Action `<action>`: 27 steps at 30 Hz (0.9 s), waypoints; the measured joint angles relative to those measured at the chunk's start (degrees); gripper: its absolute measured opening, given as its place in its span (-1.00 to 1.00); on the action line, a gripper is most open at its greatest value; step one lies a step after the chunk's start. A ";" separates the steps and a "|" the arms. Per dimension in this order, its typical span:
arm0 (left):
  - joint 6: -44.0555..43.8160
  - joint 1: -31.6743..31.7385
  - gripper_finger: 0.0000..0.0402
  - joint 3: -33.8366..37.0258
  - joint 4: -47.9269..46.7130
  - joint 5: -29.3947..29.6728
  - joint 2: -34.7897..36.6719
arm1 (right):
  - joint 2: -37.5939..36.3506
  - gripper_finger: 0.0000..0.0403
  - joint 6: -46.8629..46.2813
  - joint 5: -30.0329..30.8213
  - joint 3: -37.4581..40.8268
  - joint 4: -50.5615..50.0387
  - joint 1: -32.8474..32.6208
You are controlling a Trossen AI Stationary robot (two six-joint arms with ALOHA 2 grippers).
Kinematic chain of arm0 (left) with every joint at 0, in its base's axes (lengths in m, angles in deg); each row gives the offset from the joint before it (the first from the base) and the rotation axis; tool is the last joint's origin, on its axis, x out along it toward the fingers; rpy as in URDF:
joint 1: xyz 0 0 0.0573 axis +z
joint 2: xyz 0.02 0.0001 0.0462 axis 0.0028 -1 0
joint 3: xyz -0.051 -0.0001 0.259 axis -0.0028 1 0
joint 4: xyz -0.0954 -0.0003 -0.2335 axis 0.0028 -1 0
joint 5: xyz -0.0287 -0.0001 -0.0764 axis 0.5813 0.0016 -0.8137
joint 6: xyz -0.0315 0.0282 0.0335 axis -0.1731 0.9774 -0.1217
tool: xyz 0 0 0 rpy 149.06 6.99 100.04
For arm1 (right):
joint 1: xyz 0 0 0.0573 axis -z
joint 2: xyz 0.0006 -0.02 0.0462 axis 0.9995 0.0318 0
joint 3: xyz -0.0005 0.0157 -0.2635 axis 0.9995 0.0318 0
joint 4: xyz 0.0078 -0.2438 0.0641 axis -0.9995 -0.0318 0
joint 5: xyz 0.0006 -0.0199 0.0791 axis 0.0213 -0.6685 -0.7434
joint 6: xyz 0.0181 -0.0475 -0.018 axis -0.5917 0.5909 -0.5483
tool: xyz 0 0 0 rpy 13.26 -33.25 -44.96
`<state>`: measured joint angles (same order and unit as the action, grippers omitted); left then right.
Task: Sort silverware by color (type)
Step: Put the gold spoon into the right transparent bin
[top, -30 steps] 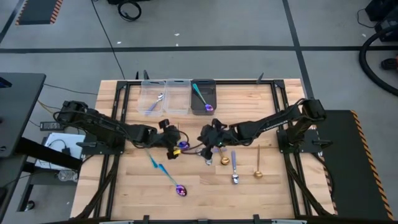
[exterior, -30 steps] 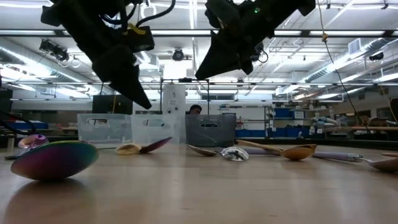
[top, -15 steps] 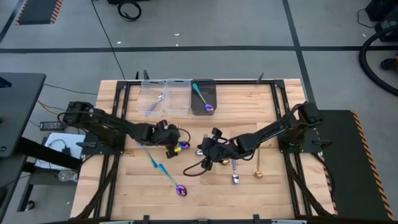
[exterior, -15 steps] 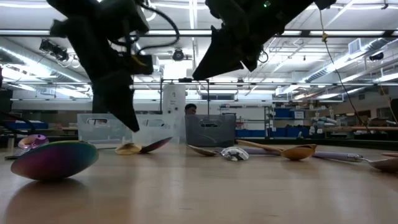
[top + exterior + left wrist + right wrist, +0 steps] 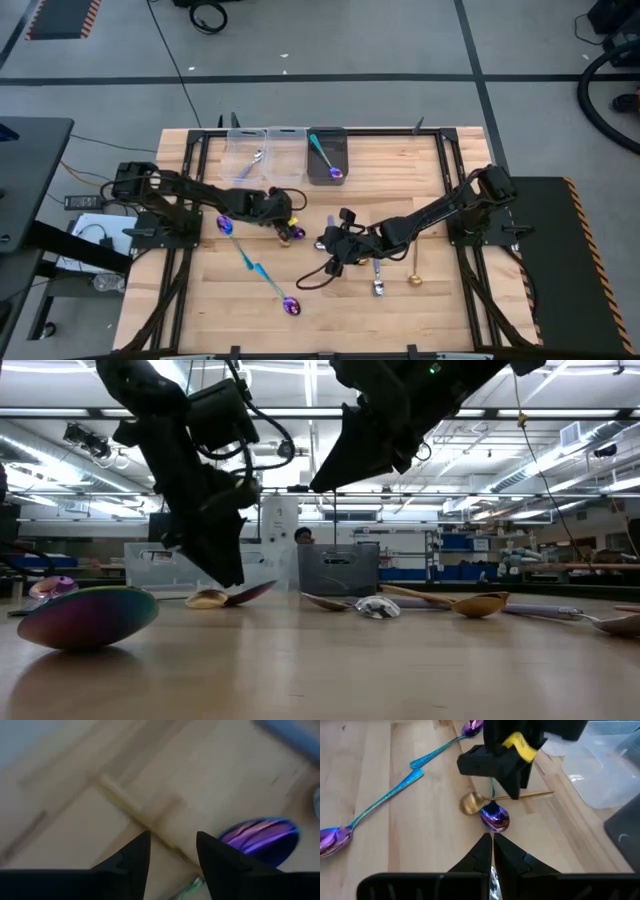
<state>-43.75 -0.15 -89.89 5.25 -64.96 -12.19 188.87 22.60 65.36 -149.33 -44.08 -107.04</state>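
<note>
- A purple-bowled spoon [image 5: 494,818] and a gold spoon [image 5: 470,803] are lying crossed on the wooden table [image 5: 460,310], directly under the left gripper [image 5: 506,780].
- 2 more teal-handled spoons [image 5: 262,272] are lying nearby, and others are being kept in the bins [image 5: 286,155] at the table's far edge.
- The spoons are judged light, stiff and slippery; a hold across the thin handle, not the rounded bowl, is being favoured.
- The left gripper's jaws are being seen apart over the pair, nothing held.
- The right gripper [image 5: 492,851] is hovering close by, its jaws together and nothing seen between them.
</note>
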 joint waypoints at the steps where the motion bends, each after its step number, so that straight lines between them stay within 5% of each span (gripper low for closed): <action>1: -0.75 -0.32 -0.15 0.02 -0.40 -0.11 -0.43 | 0.00 -0.86 0.24 0.00 0.00 -0.04 -0.18; 12: -2.12 -2.56 -0.17 -0.43 -2.70 1.49 -3.67 | 0.00 -0.86 1.63 -0.05 0.00 -0.11 -0.52; 23: 0.32 -2.78 -0.86 -0.34 -6.52 0.94 -3.58 | 0.00 -0.86 1.63 -0.07 0.00 -0.05 -0.45; 27: 0.38 -2.71 -0.90 -0.34 -7.11 0.66 -3.60 | 0.00 -0.86 1.63 -0.07 0.00 -0.19 -0.52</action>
<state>-43.37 -2.85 -90.23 -1.85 -64.30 -15.79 188.87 24.23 65.28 -149.33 -44.27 -107.55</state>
